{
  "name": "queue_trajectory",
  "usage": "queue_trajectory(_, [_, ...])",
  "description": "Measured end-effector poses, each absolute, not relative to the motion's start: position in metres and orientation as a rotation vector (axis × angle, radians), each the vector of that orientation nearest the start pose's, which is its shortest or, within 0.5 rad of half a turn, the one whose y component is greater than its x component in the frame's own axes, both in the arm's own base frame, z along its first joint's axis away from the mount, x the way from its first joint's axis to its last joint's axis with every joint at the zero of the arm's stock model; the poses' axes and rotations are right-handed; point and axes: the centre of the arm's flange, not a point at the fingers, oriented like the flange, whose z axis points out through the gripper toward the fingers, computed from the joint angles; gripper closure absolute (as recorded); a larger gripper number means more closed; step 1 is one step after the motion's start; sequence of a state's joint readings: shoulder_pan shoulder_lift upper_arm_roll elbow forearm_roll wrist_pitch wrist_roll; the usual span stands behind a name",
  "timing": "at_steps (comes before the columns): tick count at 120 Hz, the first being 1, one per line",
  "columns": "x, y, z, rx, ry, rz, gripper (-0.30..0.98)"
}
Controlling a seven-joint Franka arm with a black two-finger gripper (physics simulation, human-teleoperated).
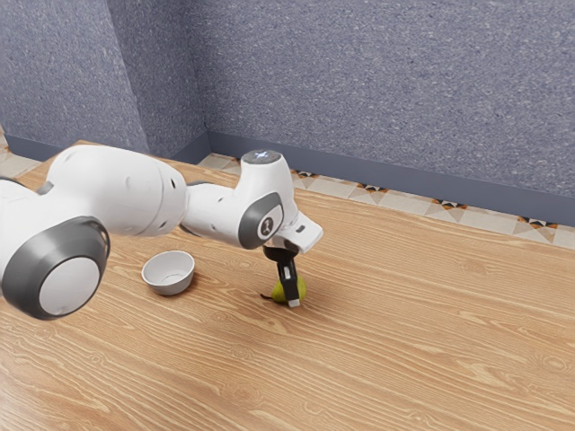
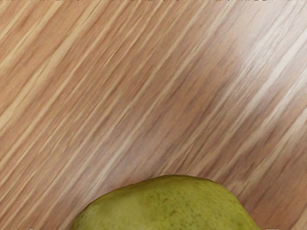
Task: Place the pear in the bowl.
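Exterior view: 1 grn pear (image 1: 301, 287), 1 bowl (image 1: 169, 282)

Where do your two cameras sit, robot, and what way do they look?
Exterior view: beside my arm, looking down across the table toward the wall; my arm and pincer show.
Wrist view: on my arm, above the pincer, looking down at the tabletop.
Both share: the pear and the wooden table.
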State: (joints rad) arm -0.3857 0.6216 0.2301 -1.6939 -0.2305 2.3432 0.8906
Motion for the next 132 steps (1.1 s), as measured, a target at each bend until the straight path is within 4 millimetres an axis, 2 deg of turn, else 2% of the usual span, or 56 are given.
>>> queue_trajectory(44, [0.671,-0.127,0.252,-2.808,1.420,-0.110,0.41])
queue_trajectory(72, [0.673,-0.127,0.266,-2.807,1.404,-0.146,0.39])
queue_trajectory(86, [0.680,-0.115,0.291,-2.809,1.369,-0.190,0.41])
queue_trajectory(100, [0.693,-0.087,0.320,-2.819,1.301,-0.211,0.42])
queue_trajectory(114, [0.704,-0.031,0.339,-2.872,1.187,-0.194,0.44])
queue_trajectory(122, [0.705,-0.001,0.343,-2.904,1.128,-0.171,0.45])
queue_trajectory(132, [0.704,0.047,0.348,-2.947,1.032,-0.143,0.45])
